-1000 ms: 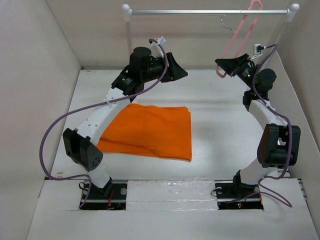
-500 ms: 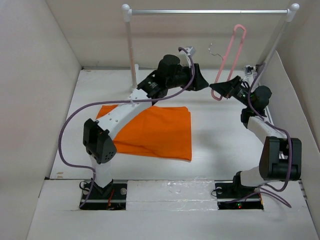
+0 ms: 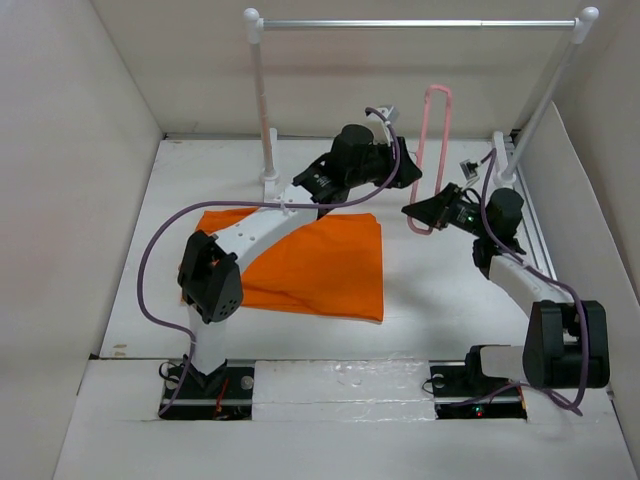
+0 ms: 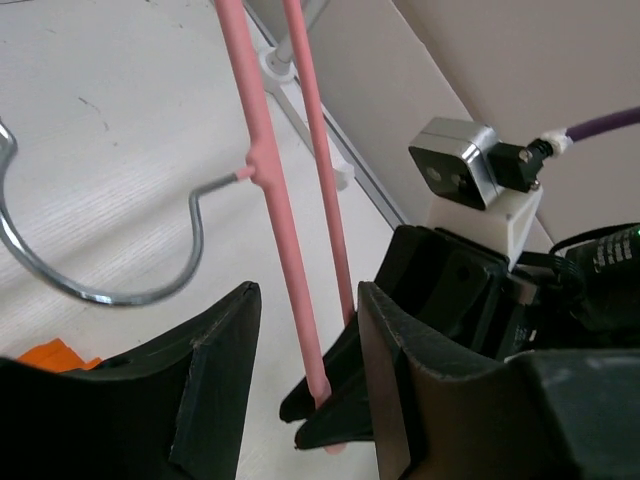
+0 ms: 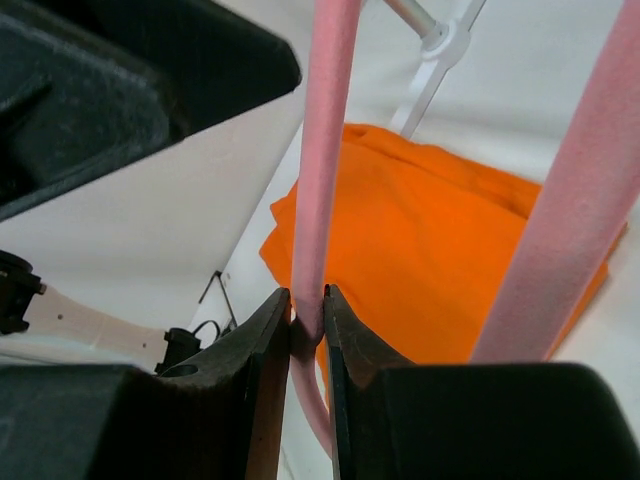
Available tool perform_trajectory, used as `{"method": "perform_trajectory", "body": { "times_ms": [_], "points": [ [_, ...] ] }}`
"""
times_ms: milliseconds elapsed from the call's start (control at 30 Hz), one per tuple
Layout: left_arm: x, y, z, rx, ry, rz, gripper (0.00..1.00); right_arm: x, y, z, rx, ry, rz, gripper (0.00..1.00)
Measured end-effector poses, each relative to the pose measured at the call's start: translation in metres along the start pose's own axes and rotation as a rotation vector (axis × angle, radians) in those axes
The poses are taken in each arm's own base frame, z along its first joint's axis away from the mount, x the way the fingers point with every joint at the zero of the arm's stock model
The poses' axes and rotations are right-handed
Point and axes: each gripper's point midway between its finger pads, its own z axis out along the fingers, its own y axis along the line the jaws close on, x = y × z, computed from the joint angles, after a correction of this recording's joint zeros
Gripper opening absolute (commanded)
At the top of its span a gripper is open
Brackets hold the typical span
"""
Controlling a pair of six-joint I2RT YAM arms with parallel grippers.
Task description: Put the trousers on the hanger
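Pale-pink thin hanger [image 4: 287,250], upright, is pinched by the right tool [image 5: 308,310]; the left tool [image 4: 305,300] gapes around it. Orange cloth trousers [image 3: 320,265] lie flat left; white-posted metal rail [image 3: 420,23] stands far.

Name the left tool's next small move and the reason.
Probably close the left tool on the hanger: it stands open astride one pink arm, while the right tool is shut on the bottom corner. The trousers lie flat on the table.

No text, label or number is legible in any view.
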Motion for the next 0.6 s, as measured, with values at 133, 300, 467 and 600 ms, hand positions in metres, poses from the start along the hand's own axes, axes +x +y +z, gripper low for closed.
{"method": "perform_trajectory", "body": {
  "times_ms": [133, 300, 467, 600],
  "points": [
    [0.005, 0.007, 0.005, -0.013, -0.011, -0.011, 0.39, 0.011, 0.006, -0.004, -0.001, 0.02, -0.001, 0.23],
    [0.027, 0.021, 0.012, -0.039, 0.019, -0.042, 0.35, 0.026, 0.009, -0.007, -0.002, 0.04, 0.01, 0.23],
    [0.045, 0.027, 0.015, -0.048, 0.028, -0.074, 0.31, 0.04, 0.001, -0.01, 0.019, 0.061, 0.06, 0.22],
    [0.048, 0.025, 0.017, -0.032, 0.025, -0.108, 0.2, 0.047, 0.0, -0.01, 0.018, 0.065, 0.088, 0.2]
  ]
}}
